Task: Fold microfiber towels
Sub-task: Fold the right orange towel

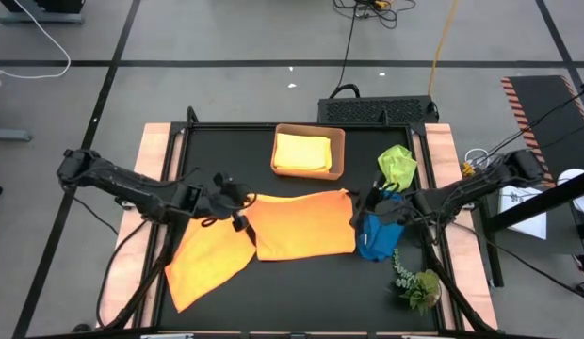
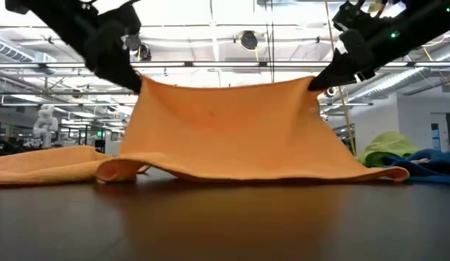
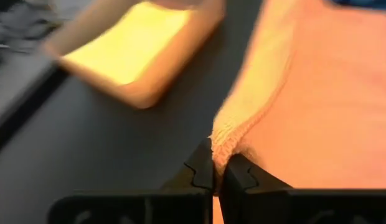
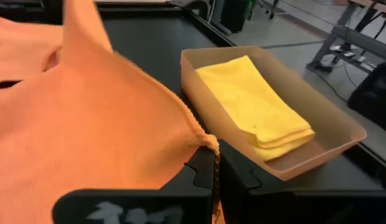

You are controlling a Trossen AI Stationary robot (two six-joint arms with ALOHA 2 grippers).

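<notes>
My left pincer [image 1: 237, 209] is clamped narrow on one far corner of the orange towel [image 1: 306, 224]. My right pincer [image 1: 365, 203] is clamped on its other far corner. Both corners are raised off the desk [image 1: 226, 151]; the near edge drags on the desk in the low view. The towel hangs just in front of the tan tray [image 1: 339, 155].

Risks, my guess:
- Each grip catches only the hem, so a tug could pull a corner free and the towel drops crooked.
- If my two pincers move unevenly, the fold comes out skewed.
- The second orange towel [image 1: 205, 259] lies beside the held one, on the side away from the tray and toward my left arm. Their edges meet or overlap, so it may get dragged along.
- The blue towel [image 1: 375, 237] sits near my right pincer, lime green towel [image 1: 397, 165] beside the tray; a swing could snag either.

Containers: the tray holds one folded yellow towel [image 1: 302, 152], lying flat. Nothing else visible in it.

Plant sprig [image 1: 416, 282] is well clear of the tray, at the near desk corner.
</notes>
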